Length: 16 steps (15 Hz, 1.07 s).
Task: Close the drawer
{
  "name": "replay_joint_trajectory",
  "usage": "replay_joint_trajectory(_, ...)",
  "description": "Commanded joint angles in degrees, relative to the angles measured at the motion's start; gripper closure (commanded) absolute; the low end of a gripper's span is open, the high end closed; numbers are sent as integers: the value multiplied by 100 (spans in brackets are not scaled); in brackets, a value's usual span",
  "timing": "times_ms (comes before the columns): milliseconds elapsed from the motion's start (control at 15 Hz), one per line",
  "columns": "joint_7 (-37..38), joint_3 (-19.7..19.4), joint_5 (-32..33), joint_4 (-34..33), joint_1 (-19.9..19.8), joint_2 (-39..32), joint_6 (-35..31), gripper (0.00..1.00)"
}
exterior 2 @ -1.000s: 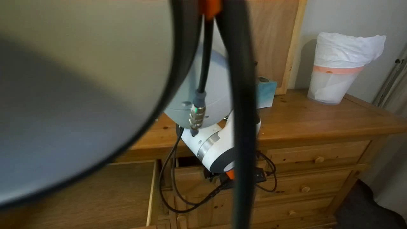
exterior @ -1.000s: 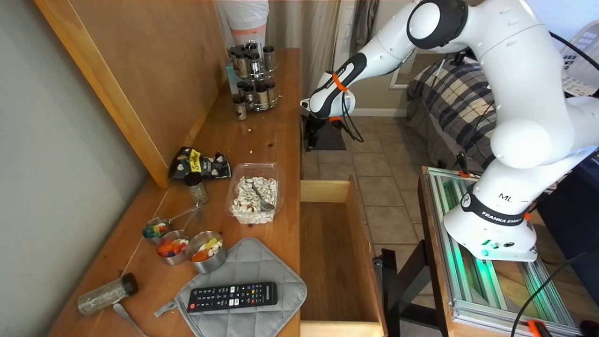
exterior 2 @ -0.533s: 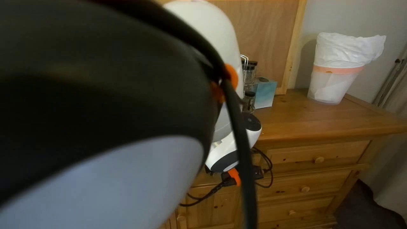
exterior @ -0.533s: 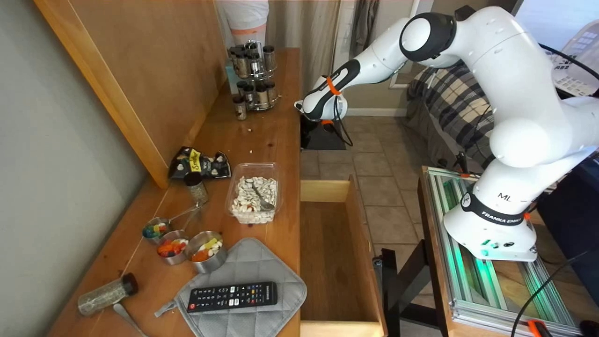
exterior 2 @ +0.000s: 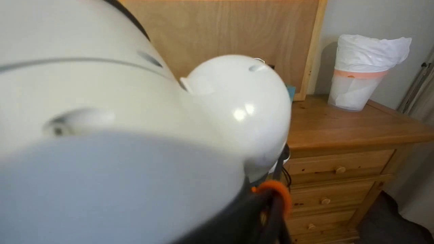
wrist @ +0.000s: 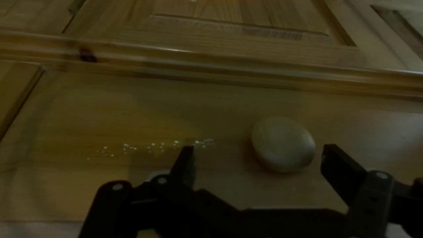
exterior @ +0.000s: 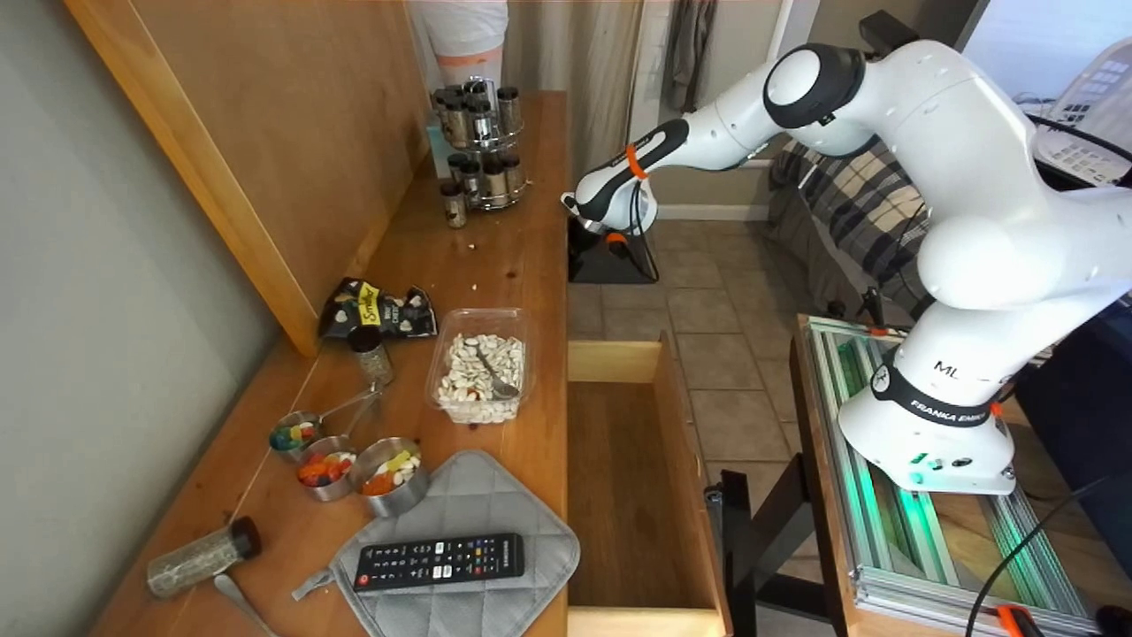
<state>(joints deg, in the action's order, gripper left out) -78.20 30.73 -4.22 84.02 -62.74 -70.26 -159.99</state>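
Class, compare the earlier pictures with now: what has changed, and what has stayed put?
In an exterior view, the arm's elbow has sunk and its wrist has edged toward the dresser. The pincer is open now, holding nothing; its earlier grip doesn't show. The pulled-out drawer, remote and pot holder stayed put. Whether the drawer front before the pincer shifted cannot be told.

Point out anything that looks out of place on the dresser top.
One jar lies on its side, while the jars in the rack stand upright. Loose pale bits, perhaps crumbs, also dot the dresser top.
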Motion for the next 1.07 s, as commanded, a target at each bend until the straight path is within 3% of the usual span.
replay_joint_trajectory(0, -546, 748, -422, -462, -348, -573, 270, 0)
replay_joint_trajectory(133, -560, 754, -431, -473, -383, -625, 381, 0)
replay_joint_trajectory(467, 342, -336, -78, 207, 109, 230, 242, 0)
replay_joint_trajectory(733, 1136, -1477, -130, 770, 852, 854, 289, 0)
replay_joint_trajectory(1000, 1528, -1968, -118, 1454, 1236, 1243, 425, 0)
